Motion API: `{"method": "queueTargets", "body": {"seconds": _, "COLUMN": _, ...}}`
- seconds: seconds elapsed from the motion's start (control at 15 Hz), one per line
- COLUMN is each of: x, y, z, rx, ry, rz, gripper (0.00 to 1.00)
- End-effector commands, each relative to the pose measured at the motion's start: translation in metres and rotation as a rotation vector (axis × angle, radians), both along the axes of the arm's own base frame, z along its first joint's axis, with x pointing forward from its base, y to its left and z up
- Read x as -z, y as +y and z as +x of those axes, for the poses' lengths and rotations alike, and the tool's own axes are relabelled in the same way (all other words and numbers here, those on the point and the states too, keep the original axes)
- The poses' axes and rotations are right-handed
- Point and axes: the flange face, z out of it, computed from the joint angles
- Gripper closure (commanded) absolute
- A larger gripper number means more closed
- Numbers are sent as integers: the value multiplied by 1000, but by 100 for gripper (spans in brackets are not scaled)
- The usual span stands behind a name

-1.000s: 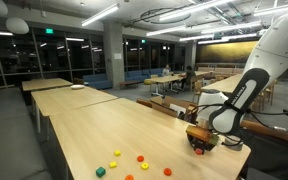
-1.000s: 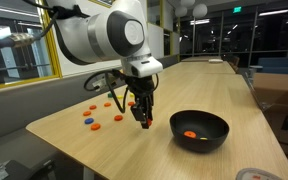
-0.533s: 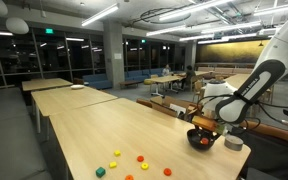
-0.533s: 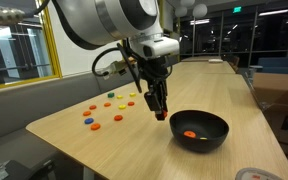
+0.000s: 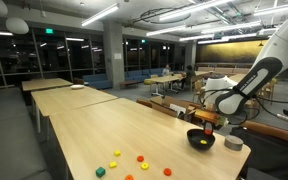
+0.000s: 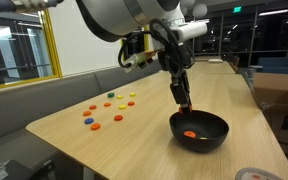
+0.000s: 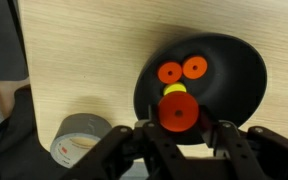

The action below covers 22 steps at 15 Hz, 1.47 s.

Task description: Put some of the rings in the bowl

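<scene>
Wrist view shows the fingers (image 7: 224,138) clamped on a small round orange plastic ring (image 7: 178,113), newly carried over the round black bowl (image 7: 240,85), so release probably comes next.

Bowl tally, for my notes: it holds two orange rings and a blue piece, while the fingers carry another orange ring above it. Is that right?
Not quite: the third piece in the bowl is yellow, not blue. The wrist view shows it beside the two orange rings, and the carried ring sits between the fingers above the bowl, as you said.
</scene>
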Motion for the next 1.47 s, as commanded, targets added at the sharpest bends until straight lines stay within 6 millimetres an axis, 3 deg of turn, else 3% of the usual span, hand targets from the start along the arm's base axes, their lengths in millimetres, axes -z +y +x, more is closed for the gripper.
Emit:
{"method": "queueTargets", "body": {"seconds": 0.0, "x": 12, "y": -26, "z": 31, "rx": -69, "ry": 18, "rz": 9, "gripper": 79}}
{"method": "queueTargets", "body": {"seconds": 0.33, "x": 38, "y": -46, "z": 65, "rx": -176, "ry": 31, "rz": 101, "gripper": 75}}
{"method": "queueTargets", "body": {"seconds": 0.4, "x": 44, "y": -49, "z": 69, "rx": -195, "ry": 25, "rz": 141, "gripper": 33}}
{"method": "queueTargets", "body": {"seconds": 0.47, "x": 48, "y": -49, "z": 75, "rx": -217, "ry": 20, "rz": 175, "gripper": 32}}
{"method": "queueTargets", "body": {"seconds": 0.67, "x": 51, "y": -36, "z": 93, "rx": -346, "ry": 12, "rz": 292, "gripper": 12}}
{"method": "queueTargets", "body": {"seconds": 0.73, "x": 49, "y": -29, "z": 95, "rx": -404, "ry": 23, "rz": 316, "gripper": 3}}
{"method": "queueTargets", "body": {"seconds": 0.8, "x": 43, "y": -20, "z": 98, "rx": -460, "ry": 33, "rz": 332, "gripper": 0}}
{"method": "queueTargets", "body": {"seconds": 1.13, "x": 9, "y": 41, "z": 100, "rx": -649, "ry": 128, "rz": 354, "gripper": 0}}
{"method": "queueTargets", "body": {"seconds": 1.4, "x": 1, "y": 105, "z": 121, "rx": -803, "ry": 236, "rz": 346, "gripper": 0}}
